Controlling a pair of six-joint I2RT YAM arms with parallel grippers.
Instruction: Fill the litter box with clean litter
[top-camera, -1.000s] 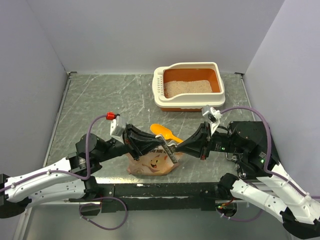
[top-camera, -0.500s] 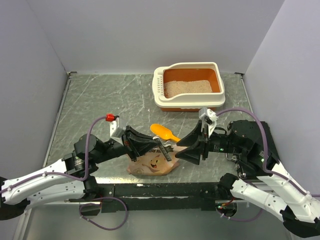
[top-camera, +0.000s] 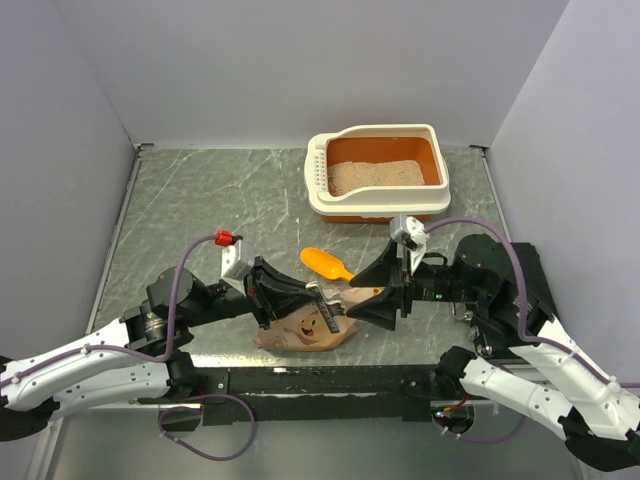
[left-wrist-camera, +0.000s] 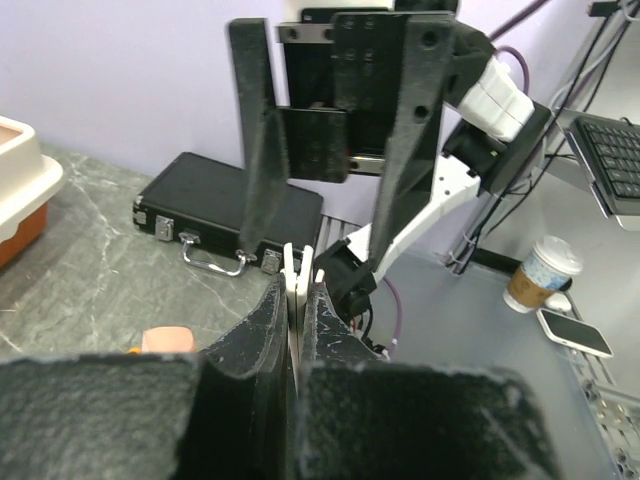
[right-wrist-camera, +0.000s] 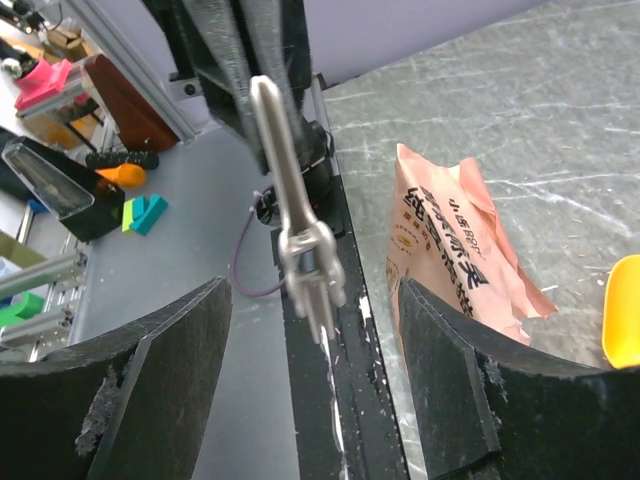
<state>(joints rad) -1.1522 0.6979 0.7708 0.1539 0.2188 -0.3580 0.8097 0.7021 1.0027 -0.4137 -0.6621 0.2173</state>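
Your box (top-camera: 372, 208) is only part full of litter (top-camera: 375, 176); more to pour. Left tool (top-camera: 311, 300) pinches a metal strip (right-wrist-camera: 299, 240); right tool (top-camera: 353, 295) open, empty.

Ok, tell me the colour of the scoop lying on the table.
Yellow-orange. The scoop shows best in the top external view.

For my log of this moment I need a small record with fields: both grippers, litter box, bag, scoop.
left gripper: shut on a thin metal clip
right gripper: open around the clip, not gripping it
litter box: far side of the table, clean litter covering part of its floor
paper bag: lying on the table under both grippers
scoop: yellow-orange, beside the bag, untouched
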